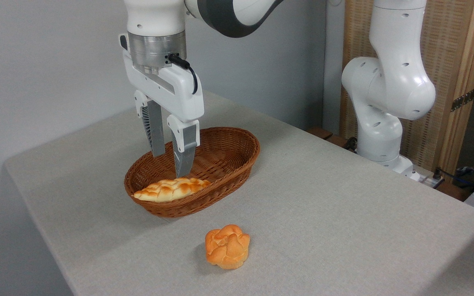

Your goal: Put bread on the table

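Observation:
The bread (172, 189), a long braided loaf with golden-brown bumps, lies inside the brown wicker basket (237, 164) against its near wall. My gripper (170, 165) hangs straight down above the loaf's right half, fingers open with nothing between them; the nearer fingertip ends well above the crust. The basket stands on the table (323, 213), covered in grey-beige cloth.
A round orange bun (227, 246) sits on the cloth in front of the basket. The arm's white base (385, 123) stands at the table's far right edge, with a wooden screen behind it. A grey wall runs behind the table.

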